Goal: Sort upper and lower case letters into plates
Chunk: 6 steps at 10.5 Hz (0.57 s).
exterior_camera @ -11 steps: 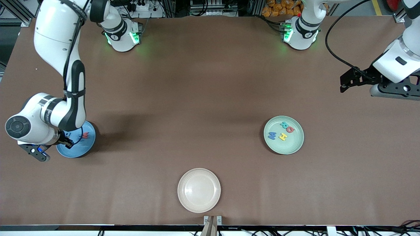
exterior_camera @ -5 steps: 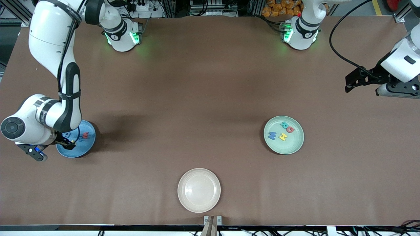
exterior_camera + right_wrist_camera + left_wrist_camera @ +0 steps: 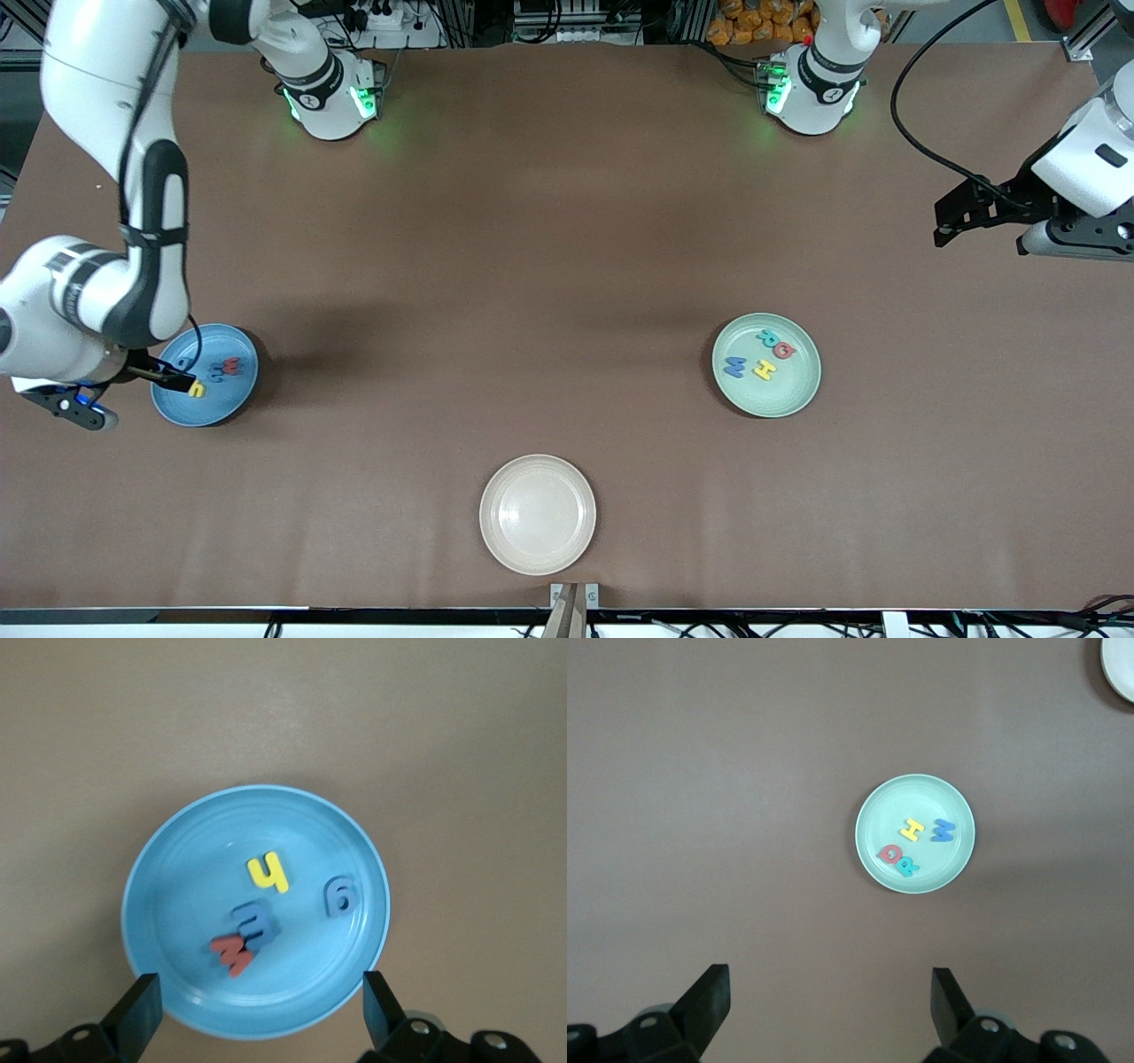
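Brown tabletop (image 3: pixel 549 266) — cables, metal framing along edge.

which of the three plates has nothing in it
The cream-white plate, nearest the front camera, is bare. The blue plate and the green plate both hold letters.

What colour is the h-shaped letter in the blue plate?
Yellow letter, in the blue plate; clearest in the right wrist view.

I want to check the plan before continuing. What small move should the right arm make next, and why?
Probably lift the right hand away from the sky blue round plate. Its fingers are open, the small yellow foam letter lies free in that plate, and the cream-white round plate holds no letters.
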Tool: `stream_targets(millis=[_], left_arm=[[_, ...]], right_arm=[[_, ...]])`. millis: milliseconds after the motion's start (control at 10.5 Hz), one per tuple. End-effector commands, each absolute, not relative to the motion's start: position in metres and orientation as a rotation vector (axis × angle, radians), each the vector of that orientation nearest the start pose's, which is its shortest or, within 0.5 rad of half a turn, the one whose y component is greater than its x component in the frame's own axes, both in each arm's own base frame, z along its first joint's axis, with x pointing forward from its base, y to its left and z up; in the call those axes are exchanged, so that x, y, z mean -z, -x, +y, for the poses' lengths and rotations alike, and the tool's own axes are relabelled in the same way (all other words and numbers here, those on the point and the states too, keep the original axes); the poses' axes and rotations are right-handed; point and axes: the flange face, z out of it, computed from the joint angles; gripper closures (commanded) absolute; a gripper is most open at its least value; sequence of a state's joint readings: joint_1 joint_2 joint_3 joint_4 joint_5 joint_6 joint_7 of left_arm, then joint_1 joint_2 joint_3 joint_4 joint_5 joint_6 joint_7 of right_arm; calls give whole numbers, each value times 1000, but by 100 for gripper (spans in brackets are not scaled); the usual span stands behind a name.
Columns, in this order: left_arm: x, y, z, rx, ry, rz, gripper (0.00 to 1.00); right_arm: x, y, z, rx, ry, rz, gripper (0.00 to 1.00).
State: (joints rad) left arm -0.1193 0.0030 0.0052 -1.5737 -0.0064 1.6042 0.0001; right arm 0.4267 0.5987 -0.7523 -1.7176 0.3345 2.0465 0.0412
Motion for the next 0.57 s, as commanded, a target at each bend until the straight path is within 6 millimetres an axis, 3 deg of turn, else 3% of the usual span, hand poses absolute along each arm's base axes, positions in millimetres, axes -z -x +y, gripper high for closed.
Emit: stream_targets(millis=[0, 95, 285, 475], left_arm=[[-634, -542, -62, 13, 3152, 155, 0], [-635, -542, -62, 15, 3160, 151, 0], [-636, -541, -64, 4, 3190, -5, 0], [-636, -541, -65, 2, 3196, -11, 0]], right_arm=[[-347, -620, -161, -141, 2989, 663, 0], [-355, -614, -159, -171, 3013, 608, 0], [-378, -604, -133, -182, 3130, 380, 0], [-393, -581, -108, -184, 3153, 271, 0]])
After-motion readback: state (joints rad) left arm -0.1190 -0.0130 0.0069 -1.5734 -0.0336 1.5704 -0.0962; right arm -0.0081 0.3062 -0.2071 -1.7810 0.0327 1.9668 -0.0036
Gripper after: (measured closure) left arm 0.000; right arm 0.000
